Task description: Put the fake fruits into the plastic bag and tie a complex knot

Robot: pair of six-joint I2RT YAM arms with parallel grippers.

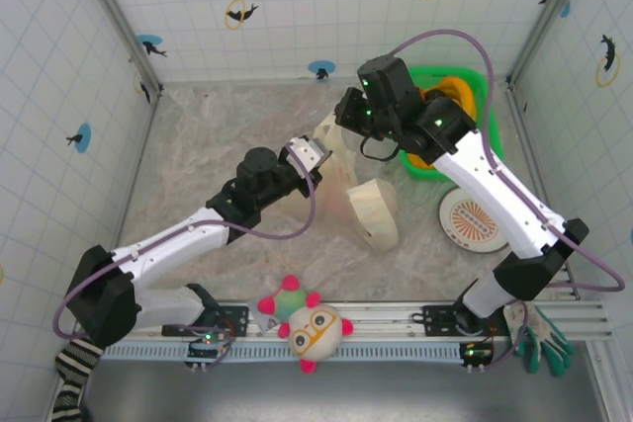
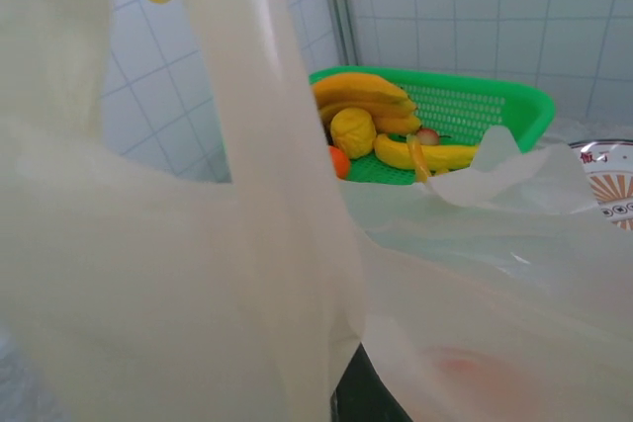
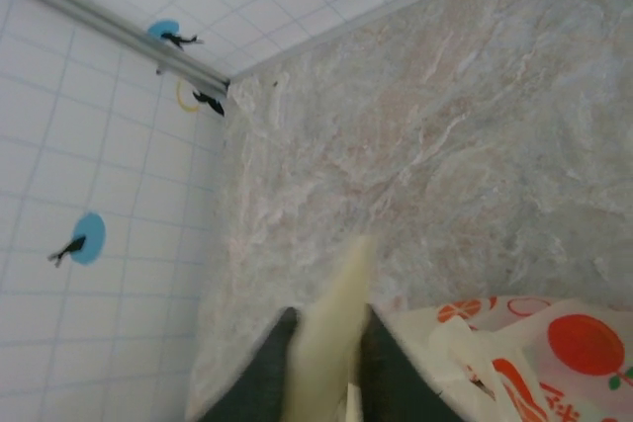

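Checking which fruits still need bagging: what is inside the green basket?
In the green basket: yellow bananas, a round yellow fruit, a small orange one. The plastic bag covers its near side, so anything there is hidden.

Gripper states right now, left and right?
Left gripper: shut on the thin translucent cream plastic bag.
Right gripper: closing on that bag's handle strip.

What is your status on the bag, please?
Left gripper jaws shut on plastic bag. Right gripper jaws closing on its handle strip. Fake fruits in green basket.
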